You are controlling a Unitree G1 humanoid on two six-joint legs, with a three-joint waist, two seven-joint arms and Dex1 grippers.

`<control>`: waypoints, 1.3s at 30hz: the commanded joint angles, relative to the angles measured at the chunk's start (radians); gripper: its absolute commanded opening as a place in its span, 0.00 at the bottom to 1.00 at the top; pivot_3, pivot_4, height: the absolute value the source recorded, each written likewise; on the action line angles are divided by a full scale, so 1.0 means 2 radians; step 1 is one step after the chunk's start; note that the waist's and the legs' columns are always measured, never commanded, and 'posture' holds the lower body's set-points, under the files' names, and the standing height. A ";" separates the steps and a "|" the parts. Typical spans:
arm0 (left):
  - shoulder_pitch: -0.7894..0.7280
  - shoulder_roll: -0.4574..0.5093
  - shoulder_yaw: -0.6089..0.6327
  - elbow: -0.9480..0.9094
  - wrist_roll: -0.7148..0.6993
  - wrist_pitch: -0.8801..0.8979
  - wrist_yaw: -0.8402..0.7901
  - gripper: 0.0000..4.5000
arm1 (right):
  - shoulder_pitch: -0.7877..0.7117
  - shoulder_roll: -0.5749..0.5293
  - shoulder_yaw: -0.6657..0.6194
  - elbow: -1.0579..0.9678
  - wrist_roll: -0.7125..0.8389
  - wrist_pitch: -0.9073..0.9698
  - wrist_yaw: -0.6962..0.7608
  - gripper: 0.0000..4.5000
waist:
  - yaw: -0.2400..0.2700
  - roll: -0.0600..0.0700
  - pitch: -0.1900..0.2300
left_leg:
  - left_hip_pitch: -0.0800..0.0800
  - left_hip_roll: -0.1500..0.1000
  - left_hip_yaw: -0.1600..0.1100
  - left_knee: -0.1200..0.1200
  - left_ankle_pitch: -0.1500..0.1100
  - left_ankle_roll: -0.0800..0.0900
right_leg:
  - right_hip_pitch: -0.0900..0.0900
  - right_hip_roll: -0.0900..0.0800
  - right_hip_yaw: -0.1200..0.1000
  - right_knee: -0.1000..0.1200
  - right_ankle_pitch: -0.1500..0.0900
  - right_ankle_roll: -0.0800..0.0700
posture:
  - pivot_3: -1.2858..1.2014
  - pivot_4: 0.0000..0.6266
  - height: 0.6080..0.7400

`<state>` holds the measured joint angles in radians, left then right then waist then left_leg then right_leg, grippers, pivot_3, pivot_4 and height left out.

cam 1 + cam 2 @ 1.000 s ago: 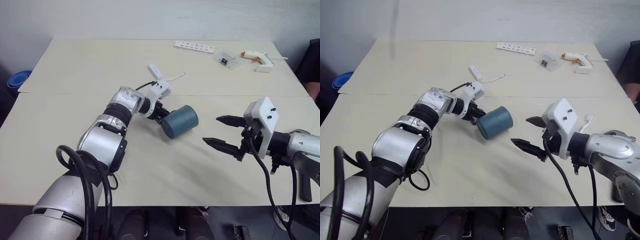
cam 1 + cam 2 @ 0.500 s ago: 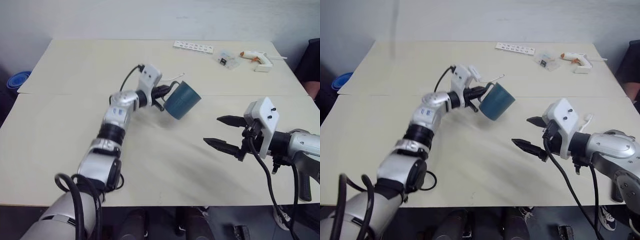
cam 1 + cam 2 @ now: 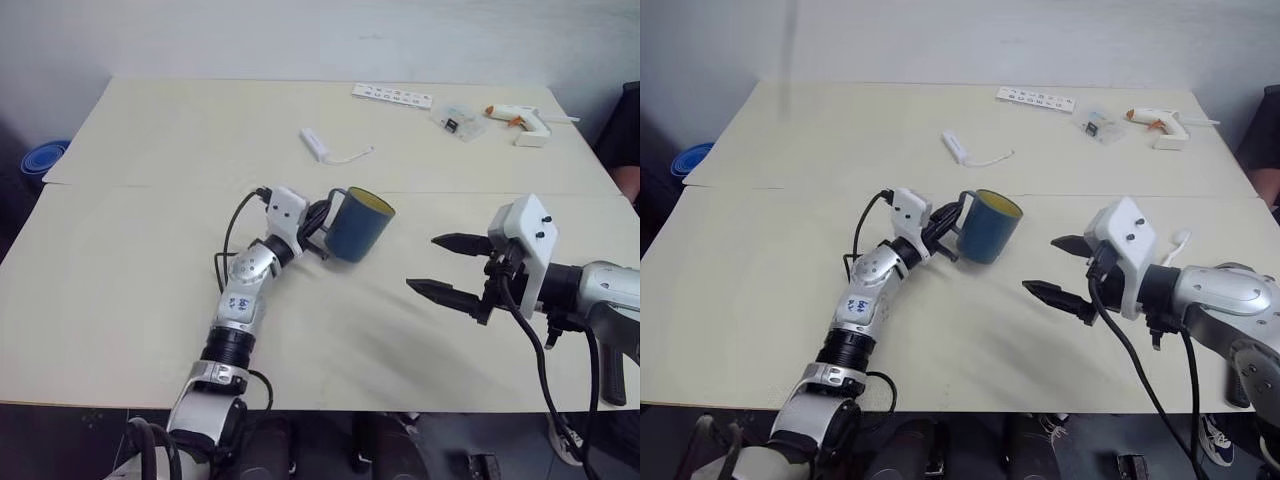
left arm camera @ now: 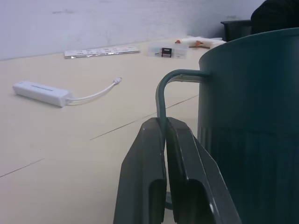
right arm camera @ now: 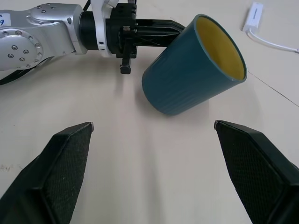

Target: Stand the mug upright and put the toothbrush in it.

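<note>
Left eye view: our left end effector [image 3: 318, 222] grips the mug [image 3: 358, 225] by its handle.

We see the mug near the middle of the desk [image 3: 150, 150], its mouth up and the yellowish inside showing, leaning slightly to the right. Through the left wrist view our two black fingers [image 4: 145, 186] are pressed together on the thin handle loop, the teal wall just beside them. Our right end effector [image 3: 448, 268] hangs above the desk to the right of the mug, well apart from it, its jaws spread wide and grasping nothing. Farther back lies a small white block with a thin cable [image 3: 315, 143]. At the far right edge sit a white strip [image 3: 391, 95], a clear packet [image 3: 456, 120] and a glue gun [image 3: 518, 120].
</note>
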<state>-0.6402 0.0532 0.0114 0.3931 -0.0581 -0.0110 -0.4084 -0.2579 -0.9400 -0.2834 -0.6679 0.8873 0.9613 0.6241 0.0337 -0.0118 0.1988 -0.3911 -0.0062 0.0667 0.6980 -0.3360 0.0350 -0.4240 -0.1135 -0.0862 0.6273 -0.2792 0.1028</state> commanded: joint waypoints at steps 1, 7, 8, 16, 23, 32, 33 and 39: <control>0.016 0.010 -0.013 -0.036 0.000 0.003 -0.006 0.01 | -0.002 -0.008 -0.009 -0.011 0.003 -0.007 0.003 0.96 | -0.001 0.000 0.000 | 0.000 0.000 0.000 0.000 0.000 0.000 | 0.000 0.000 0.000 0.000 0.000 0.000 | 0.52 0.24 1.00; 0.036 0.025 -0.015 -0.062 -0.013 0.031 -0.013 0.27 | -0.005 -0.007 -0.004 -0.007 0.000 -0.008 0.004 0.96 | -0.001 0.000 0.000 | 0.000 0.000 0.000 0.000 0.000 0.000 | 0.000 0.000 0.000 0.000 0.000 0.000 | 0.52 0.24 1.00; 0.038 0.026 -0.015 -0.067 -0.014 0.034 -0.013 0.34 | -0.005 -0.007 -0.003 -0.007 -0.001 -0.008 0.004 0.96 | 0.000 0.000 0.000 | 0.000 0.000 0.000 0.000 0.000 0.000 | 0.000 0.000 0.000 0.000 0.000 0.000 | 0.52 0.24 1.00; 0.074 0.096 -0.005 -0.196 -0.046 0.150 -0.060 0.87 | -0.008 -0.009 0.001 0.005 -0.008 -0.011 0.010 0.96 | -0.004 0.000 0.000 | 0.000 0.000 0.000 0.000 0.000 0.000 | 0.000 0.000 0.000 0.000 0.000 0.000 | 0.52 0.24 1.00; 0.024 0.217 0.056 -0.207 -0.066 0.195 -0.091 0.94 | 0.017 -0.014 -0.012 0.018 -0.027 -0.010 0.015 0.96 | -0.002 0.000 0.000 | 0.000 0.000 -0.001 0.000 0.000 0.000 | 0.001 0.000 0.000 0.000 0.000 0.000 | 0.52 0.24 1.00; 0.005 0.429 0.109 -0.308 -0.347 0.468 -0.376 0.94 | 0.045 -0.015 -0.081 0.064 -0.060 0.011 -0.035 0.96 | -0.006 0.000 0.000 | 0.000 0.000 -0.001 -0.001 0.000 0.000 | 0.001 0.000 0.000 -0.001 0.000 0.000 | 0.52 0.24 1.00; 0.010 0.438 0.113 -0.313 -0.360 0.475 -0.386 0.94 | 0.045 -0.015 -0.084 0.072 -0.070 0.011 -0.044 0.96 | -0.006 0.000 0.000 | 0.000 0.000 -0.001 0.000 0.000 0.000 | 0.001 0.000 0.000 -0.001 0.000 0.000 | 0.52 0.24 1.00; 0.061 0.462 0.111 -0.380 -0.394 0.476 -0.402 0.94 | 0.034 0.005 -0.098 0.153 -0.127 0.029 -0.118 0.96 | -0.005 0.000 0.000 | 0.002 0.000 -0.001 0.000 0.000 0.000 | 0.002 0.000 0.004 -0.001 0.000 0.000 | 0.52 0.24 1.00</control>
<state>-0.5202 0.9688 0.2196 -0.3157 -0.8224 0.9521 -1.2146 -0.1815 -0.9403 -0.4467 -0.3769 0.6594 1.0105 0.4249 0.0232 -0.0111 0.1985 -0.3881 -0.0053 0.0647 0.6971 -0.3362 0.0345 -0.4198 -0.1127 -0.0776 0.6252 -0.2799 0.1018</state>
